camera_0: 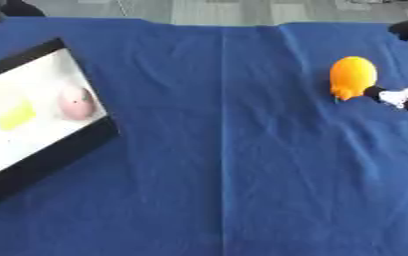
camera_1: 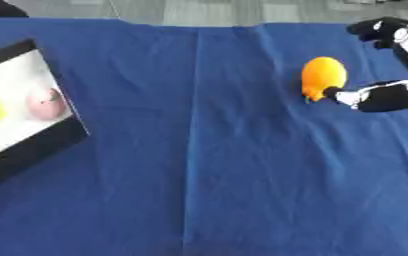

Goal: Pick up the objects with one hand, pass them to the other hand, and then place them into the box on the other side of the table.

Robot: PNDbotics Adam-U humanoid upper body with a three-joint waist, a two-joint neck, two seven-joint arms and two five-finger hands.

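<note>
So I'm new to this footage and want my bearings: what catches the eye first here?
The bright orange object on the blue cloth, right of centre, stands out most, with the right hand beside it, one fingertip at its lower edge. At the left edge sits a black-walled box holding a pink object and a yellow one.

Orange rounded object (camera_1: 323, 76) on blue cloth, right side; black-walled, white-floored box (camera_0: 63, 152) far left.

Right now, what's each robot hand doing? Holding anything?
Right hand: open, a fingertip at the orange object, nothing held.
Left hand: not in view.
</note>
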